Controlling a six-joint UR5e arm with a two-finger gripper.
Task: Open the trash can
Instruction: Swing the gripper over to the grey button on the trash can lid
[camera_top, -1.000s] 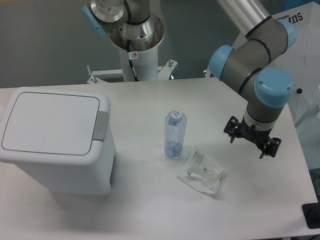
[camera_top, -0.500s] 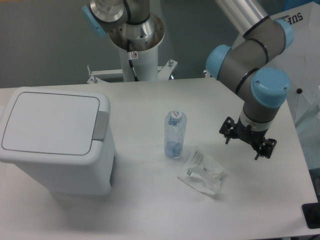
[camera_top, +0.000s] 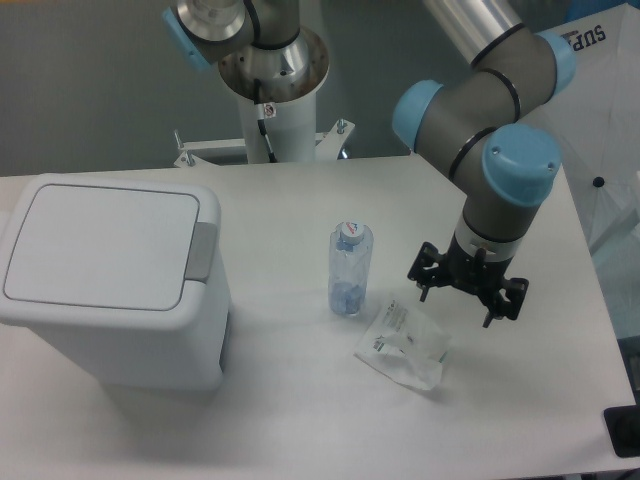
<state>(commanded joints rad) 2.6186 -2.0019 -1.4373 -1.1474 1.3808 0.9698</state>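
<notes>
One trash can (camera_top: 110, 280) is sitting far to the left of the gripper (camera_top: 456, 307), well apart from it across the table (camera_top: 300, 410). It is a big boxy bin of smooth white plastic with rounded corners; its flat lid (camera_top: 100, 245) is lying shut, and one grey push tab (camera_top: 202, 251) is showing at the lid's right edge, on the side facing the gripper.

Nearer the gripper, still to its left, one small bottle (camera_top: 350, 268) of clear plastic is standing upright, a slim cylinder with a white cap bearing a blue mark and a bluish tint near its base. Just below and left of the gripper, one crumpled clear plastic bag (camera_top: 403, 345) with some print on it is lying flat on the table, close to the bottle but apart from it.

The single gripper, black and two-fingered, is pointing down over the matte white table, just above the bag's upper right edge. Its fingers (camera_top: 423, 284) are standing apart with nothing between them, though at this angle the tips are looking small and a little indistinct. Above it, the arm's grey joints with light blue caps are bending back toward the upper right.
</notes>
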